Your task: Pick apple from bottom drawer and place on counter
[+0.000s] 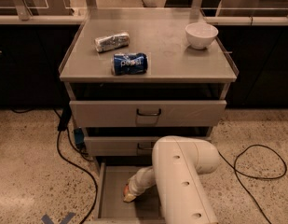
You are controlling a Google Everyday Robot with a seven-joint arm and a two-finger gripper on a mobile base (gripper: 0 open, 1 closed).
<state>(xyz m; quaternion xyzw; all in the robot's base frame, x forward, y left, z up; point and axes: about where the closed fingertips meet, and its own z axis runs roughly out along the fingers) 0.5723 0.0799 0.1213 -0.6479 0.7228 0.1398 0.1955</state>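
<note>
The bottom drawer (111, 190) is pulled open at the foot of the cabinet, its grey floor showing. My white arm reaches down into it, and the gripper (130, 195) sits low over the drawer floor, left of centre. A small orange-red patch of the apple (126, 189) shows right at the gripper's tip, touching it; the rest of the fruit is hidden behind the gripper. The counter (167, 55) is the flat grey-beige top of the cabinet, well above the gripper.
On the counter lie a blue Pepsi can (130, 63), a crumpled silver packet (112, 41) and a white bowl (201, 34). Two shut drawers with dark handles (148, 113) stand above the open one. Black cables (71, 157) trail across the speckled floor on both sides.
</note>
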